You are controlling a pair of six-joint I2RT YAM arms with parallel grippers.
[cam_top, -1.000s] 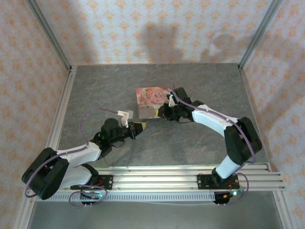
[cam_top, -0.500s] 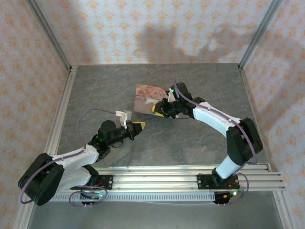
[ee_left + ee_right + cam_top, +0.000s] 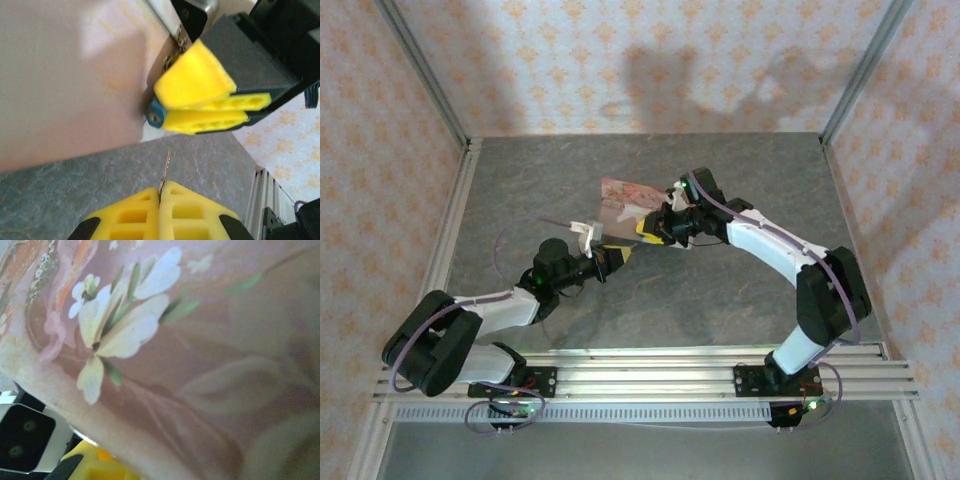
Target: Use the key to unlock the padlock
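Note:
In the left wrist view my left gripper [image 3: 162, 186] is shut on the key [image 3: 167, 164], whose thin metal blade sticks up from between the yellow fingers. Just above it my right gripper [image 3: 167, 107] is shut on the padlock [image 3: 155, 115], with only the teal keyhole end showing at the fingertips. The key tip stops a short gap below the padlock. From above, the left gripper [image 3: 617, 256] and right gripper [image 3: 647, 232] sit nearly tip to tip.
The pink floral tin [image 3: 623, 196] hangs tilted off the table at the right gripper, its pale wall [image 3: 75, 75] right beside the padlock and its flower print [image 3: 125, 325] close before the right wrist camera. Grey table [image 3: 720, 290] lies around; the rail [image 3: 650, 365] runs along the near edge.
The right gripper has lifted and tilted the tin away from the table. The left gripper has barely moved, with the key close under the padlock.

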